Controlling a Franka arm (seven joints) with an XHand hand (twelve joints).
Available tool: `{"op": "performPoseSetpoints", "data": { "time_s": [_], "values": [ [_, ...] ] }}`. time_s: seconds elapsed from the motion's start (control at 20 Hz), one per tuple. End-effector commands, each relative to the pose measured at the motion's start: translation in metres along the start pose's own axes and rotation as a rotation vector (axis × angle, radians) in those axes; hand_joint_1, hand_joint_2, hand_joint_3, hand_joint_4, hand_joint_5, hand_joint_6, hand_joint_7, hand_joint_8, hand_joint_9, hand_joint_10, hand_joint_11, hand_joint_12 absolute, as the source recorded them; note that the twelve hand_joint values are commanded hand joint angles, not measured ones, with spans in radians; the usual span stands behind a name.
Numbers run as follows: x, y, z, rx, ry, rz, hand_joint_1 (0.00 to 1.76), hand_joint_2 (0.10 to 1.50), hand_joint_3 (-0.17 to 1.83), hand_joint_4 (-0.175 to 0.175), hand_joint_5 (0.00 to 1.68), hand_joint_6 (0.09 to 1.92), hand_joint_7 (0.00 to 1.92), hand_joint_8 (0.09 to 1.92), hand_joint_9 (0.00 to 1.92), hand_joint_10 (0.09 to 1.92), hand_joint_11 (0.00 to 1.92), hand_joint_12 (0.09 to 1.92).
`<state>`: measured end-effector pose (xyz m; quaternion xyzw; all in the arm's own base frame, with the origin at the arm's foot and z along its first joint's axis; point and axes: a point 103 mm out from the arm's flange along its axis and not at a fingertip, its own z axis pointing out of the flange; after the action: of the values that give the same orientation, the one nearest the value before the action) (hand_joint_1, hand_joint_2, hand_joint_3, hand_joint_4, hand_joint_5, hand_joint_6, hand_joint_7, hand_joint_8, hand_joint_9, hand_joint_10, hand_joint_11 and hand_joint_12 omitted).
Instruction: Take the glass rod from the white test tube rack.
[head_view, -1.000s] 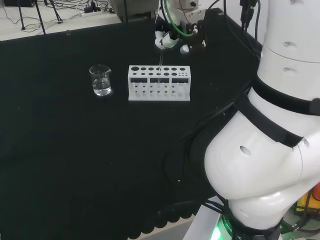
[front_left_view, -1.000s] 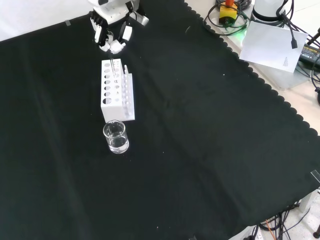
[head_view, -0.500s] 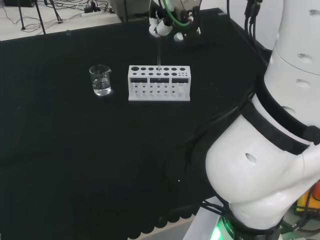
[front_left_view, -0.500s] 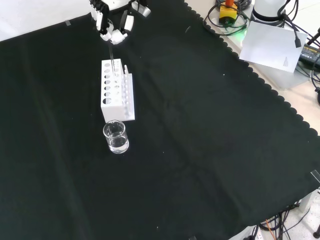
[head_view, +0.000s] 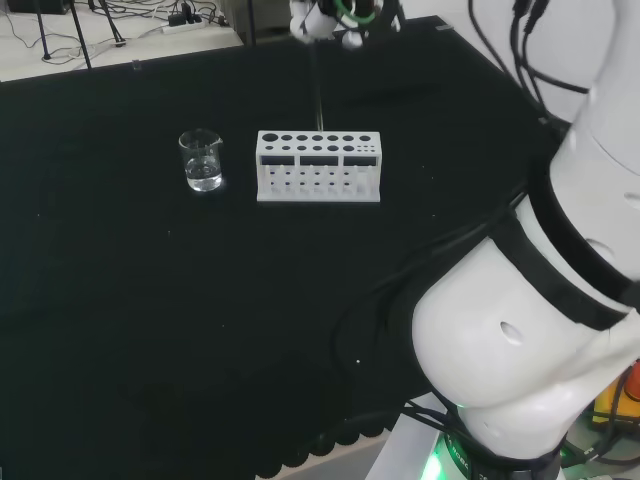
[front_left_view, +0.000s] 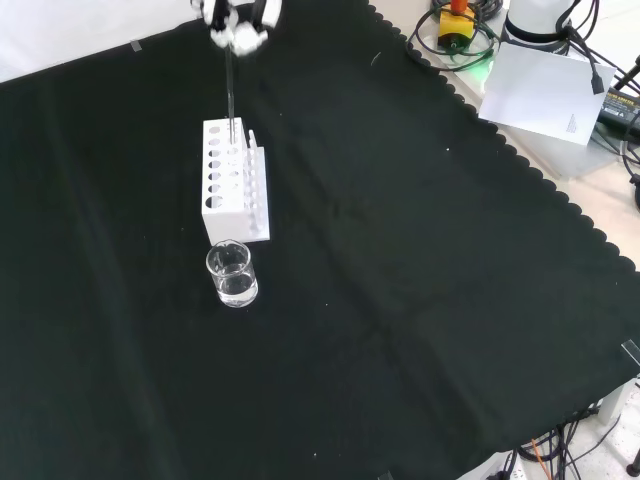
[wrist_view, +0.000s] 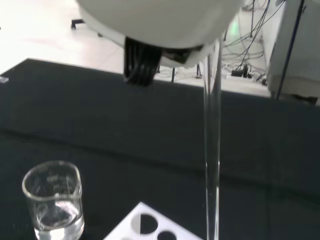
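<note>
Hand (front_left_view: 238, 22) at twelve o'clock above the white test tube rack (front_left_view: 232, 180), grasping the glass rod (front_left_view: 230, 95) upright by its top, apparently so its tip clears the hole straight.

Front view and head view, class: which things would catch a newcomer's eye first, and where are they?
The white test tube rack stands out on the black cloth, with a small glass beaker just in front of it in the front view. Above the rack, the robot hand at the view's top holds the glass rod upright.
</note>
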<state>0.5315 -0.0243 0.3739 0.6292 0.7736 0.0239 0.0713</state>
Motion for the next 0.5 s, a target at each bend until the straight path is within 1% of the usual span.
{"op": "performPoseSetpoints", "data": {
  "time_s": [0.05, 0.3, 0.5],
  "values": [
    [0.0034, -0.0106, -0.0571, -0.041, -0.016, 0.01, 1.23, 0.5, 0.89, -0.175, 1.35, 0.64, 1.69, 0.67, 1.79, 0.6, 1.66, 0.84],
    [0.0062, -0.0098, -0.0584, -0.052, 0.0, 0.007, 1.23, 0.5, 0.9, -0.175, 1.35, 0.63, 1.7, 0.67, 1.79, 0.59, 1.66, 0.84],
    [0.0095, -0.0122, -0.0569, -0.067, 0.027, -0.007, 1.23, 0.5, 0.9, -0.175, 1.36, 0.63, 1.7, 0.67, 1.79, 0.59, 1.66, 0.84]
  ]
}}
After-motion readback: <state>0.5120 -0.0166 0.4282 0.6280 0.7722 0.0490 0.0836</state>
